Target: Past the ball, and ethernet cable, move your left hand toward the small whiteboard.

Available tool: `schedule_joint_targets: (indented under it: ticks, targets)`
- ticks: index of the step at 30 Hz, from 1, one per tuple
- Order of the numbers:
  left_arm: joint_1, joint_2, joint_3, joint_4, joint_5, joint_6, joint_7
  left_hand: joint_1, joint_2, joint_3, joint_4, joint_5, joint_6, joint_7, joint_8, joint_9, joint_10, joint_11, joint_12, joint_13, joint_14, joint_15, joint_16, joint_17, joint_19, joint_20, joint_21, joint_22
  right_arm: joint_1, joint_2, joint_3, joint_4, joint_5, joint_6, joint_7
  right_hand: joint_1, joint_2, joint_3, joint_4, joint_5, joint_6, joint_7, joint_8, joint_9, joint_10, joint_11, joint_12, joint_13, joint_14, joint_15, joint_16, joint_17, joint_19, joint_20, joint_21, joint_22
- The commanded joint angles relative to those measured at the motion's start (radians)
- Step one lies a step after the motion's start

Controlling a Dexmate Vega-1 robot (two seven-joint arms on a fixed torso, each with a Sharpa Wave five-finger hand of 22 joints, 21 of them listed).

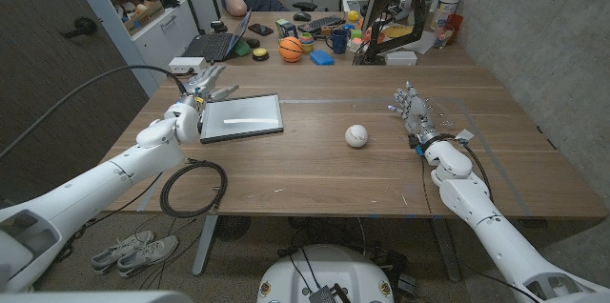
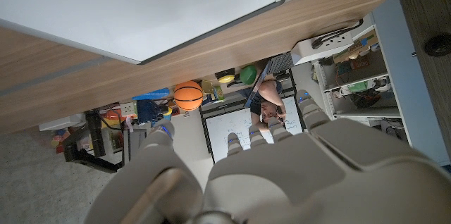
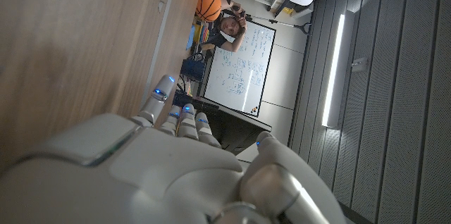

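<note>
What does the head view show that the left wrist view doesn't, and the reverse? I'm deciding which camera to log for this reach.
Head view alone: the white ball, the black ethernet cable coiled at the table's near edge, the right hand, and the small whiteboard's whole outline with the left hand at its left edge. Left wrist view alone: a wall whiteboard with writing on it, behind the table. Both share the small whiteboard, the left hand, the wooden table and the orange basketball.

One white ball (image 1: 356,135), one small whiteboard (image 1: 240,117), one cable (image 1: 193,188)
</note>
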Motion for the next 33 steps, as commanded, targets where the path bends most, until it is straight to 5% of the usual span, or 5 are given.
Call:
schedule_joint_targets:
  ticks: [1, 9, 19, 33]
  targets:
    - [-0.033, 0.028, 0.028, -0.014, -0.003, 0.021, -0.147, 0.008, -0.019, -0.004, -0.010, 0.008, -0.088, -0.003, 0.010, 0.005, -0.022, 0.005, 0.010, 0.005, 0.006, 0.003, 0.010, 0.003, 0.018, 0.004, 0.005, 0.002, -0.003, -0.003, -0.002, 0.000, 0.004, -0.004, 0.008, -0.011, -0.002, -0.008, -0.003, 0.007, 0.007, 0.022, 0.002, 0.004, 0.008, 0.002, 0.002, 0.002, -0.015, 0.006, -0.001, 0.005, -0.144, 0.001, -0.008, 0.004]
    - [-0.047, 0.034, 0.043, -0.018, 0.004, 0.027, -0.207, 0.022, -0.028, -0.009, -0.022, 0.015, -0.092, -0.003, 0.014, 0.007, -0.036, 0.012, 0.002, 0.005, -0.001, 0.018, 0.006, 0.003, 0.026, 0.005, 0.004, 0.002, -0.006, -0.004, -0.001, 0.004, 0.004, 0.003, 0.010, -0.013, -0.001, -0.013, -0.003, 0.010, 0.002, 0.023, 0.000, 0.004, 0.003, 0.003, -0.001, 0.002, -0.019, 0.008, -0.005, 0.004, -0.147, 0.002, -0.015, 0.004]
    - [-0.062, 0.028, 0.059, -0.012, 0.027, 0.037, -0.240, 0.050, -0.041, -0.022, -0.046, 0.034, -0.086, -0.002, 0.027, 0.010, 0.068, 0.019, 0.027, 0.004, 0.038, 0.003, 0.018, 0.001, 0.044, 0.004, 0.002, 0.002, -0.003, -0.003, 0.001, 0.011, 0.007, 0.006, 0.013, -0.014, 0.000, -0.017, -0.003, 0.011, 0.002, 0.023, -0.001, 0.004, 0.003, 0.003, -0.001, 0.002, -0.018, 0.007, -0.007, 0.004, -0.147, 0.002, -0.018, 0.005]
    - [-0.092, 0.017, 0.077, 0.005, 0.026, 0.042, -0.312, 0.060, -0.039, -0.033, -0.054, 0.051, -0.006, 0.000, 0.058, 0.017, 0.121, 0.015, 0.028, 0.003, 0.071, -0.012, 0.024, 0.000, 0.074, 0.004, 0.004, 0.002, 0.005, 0.000, 0.003, 0.027, 0.010, 0.013, 0.015, -0.015, 0.002, -0.021, -0.004, 0.014, 0.002, 0.022, -0.001, 0.004, 0.003, 0.002, -0.002, 0.002, -0.017, 0.007, -0.008, 0.003, -0.147, 0.003, -0.023, 0.005]
